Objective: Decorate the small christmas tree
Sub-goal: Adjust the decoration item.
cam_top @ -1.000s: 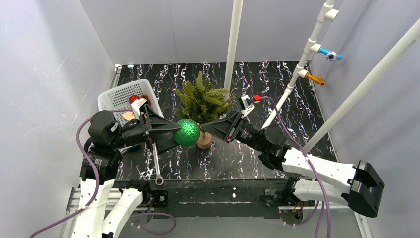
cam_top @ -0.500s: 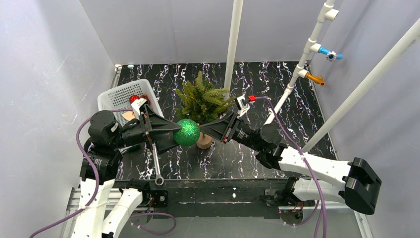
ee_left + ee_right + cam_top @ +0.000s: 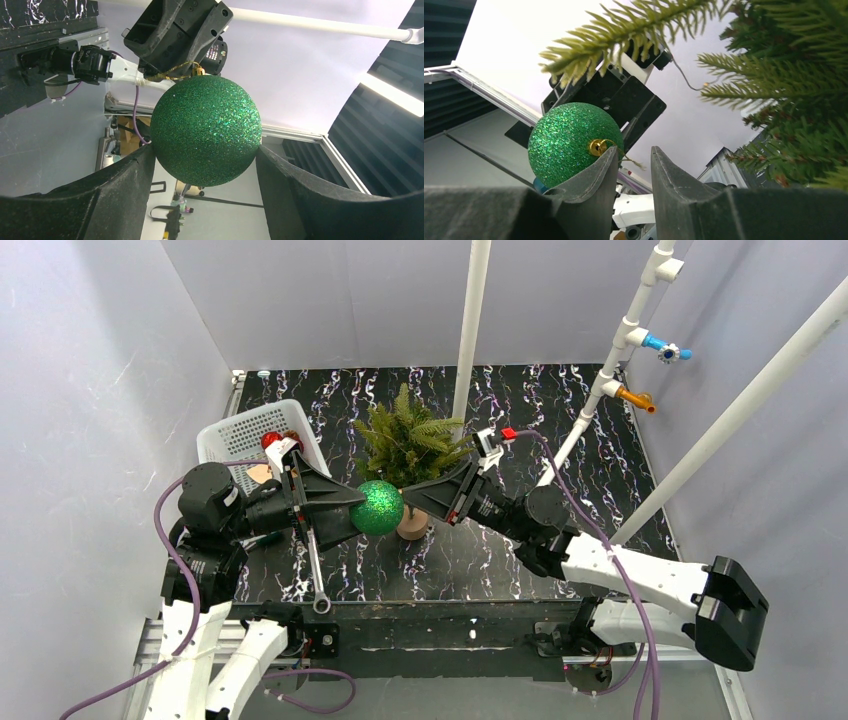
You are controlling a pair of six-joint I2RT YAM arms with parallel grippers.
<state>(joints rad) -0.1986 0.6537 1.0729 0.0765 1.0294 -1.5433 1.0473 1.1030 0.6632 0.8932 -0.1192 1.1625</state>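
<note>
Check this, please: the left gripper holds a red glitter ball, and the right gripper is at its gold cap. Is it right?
Only the colour is wrong: the left wrist view shows the glitter ball is green. The left gripper does hold it, and the right gripper is at its gold cap.

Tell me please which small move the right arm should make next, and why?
Probably close the right fingers on the gold loop. The left fingers clamp the green ball beside the small christmas tree, and the loop seems to lie in the gap between the open right fingers, by the gold cap. Holding it would allow hanging.
</note>
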